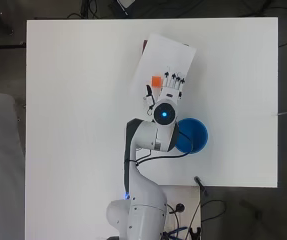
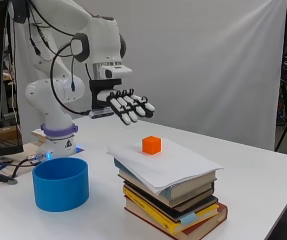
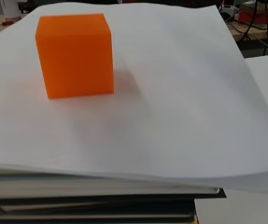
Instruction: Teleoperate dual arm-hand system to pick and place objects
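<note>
An orange cube rests on a white sheet of paper that covers a stack of books. The black and white hand hovers open above the near edge of the stack, fingers straight and spread, a little above and beside the cube without touching it. A blue round bowl stands on the table beside the stack, partly under the arm in the overhead view.
The white table carries only the book stack and the blue bowl. Cables lie near the arm's base. A white backdrop hangs behind the table in the side view.
</note>
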### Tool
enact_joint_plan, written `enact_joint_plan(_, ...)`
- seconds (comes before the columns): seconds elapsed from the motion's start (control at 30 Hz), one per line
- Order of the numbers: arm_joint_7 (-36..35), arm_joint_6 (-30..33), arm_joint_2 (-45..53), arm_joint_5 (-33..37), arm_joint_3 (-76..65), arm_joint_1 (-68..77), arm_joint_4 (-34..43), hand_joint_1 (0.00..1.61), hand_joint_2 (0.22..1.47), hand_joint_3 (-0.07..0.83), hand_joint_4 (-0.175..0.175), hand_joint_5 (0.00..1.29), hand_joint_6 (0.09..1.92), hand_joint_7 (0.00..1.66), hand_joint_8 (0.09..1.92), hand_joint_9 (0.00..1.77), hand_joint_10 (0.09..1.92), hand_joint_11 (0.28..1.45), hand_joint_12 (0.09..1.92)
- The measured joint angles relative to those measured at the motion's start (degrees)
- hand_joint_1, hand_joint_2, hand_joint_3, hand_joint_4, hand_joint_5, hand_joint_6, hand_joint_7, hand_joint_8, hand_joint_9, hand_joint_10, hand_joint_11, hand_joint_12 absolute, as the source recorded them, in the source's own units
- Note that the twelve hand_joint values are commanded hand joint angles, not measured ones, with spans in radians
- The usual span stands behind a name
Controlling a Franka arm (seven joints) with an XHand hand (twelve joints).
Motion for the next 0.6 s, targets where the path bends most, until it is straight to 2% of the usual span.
enact_joint_plan(0.23,-4.91,-2.37,5.29,2.71,-0.03,0.36,2.33,0.23,0.9,-0.022,0.05,0.07,0.09,0.13,0.09,0.31,0.09,0.46,0.09)
enact_joint_plan(0.53,-6.08,-2.15,9.05,3.67,0.78,0.66,2.25,0.33,0.89,-0.009,0.04,0.02,0.09,0.13,0.09,0.29,0.09,0.45,0.09)
enact_joint_plan(0.57,-5.85,-2.22,9.6,3.55,0.84,0.66,2.27,0.36,0.92,-0.002,0.057,0.16,0.09,0.22,0.09,0.37,0.09,0.47,0.09)
enact_joint_plan(0.6,-5.66,-2.25,10.09,3.42,0.88,0.66,2.28,0.49,1.0,0.003,0.089,0.37,0.09,0.43,0.09,0.57,0.09,0.56,0.09)
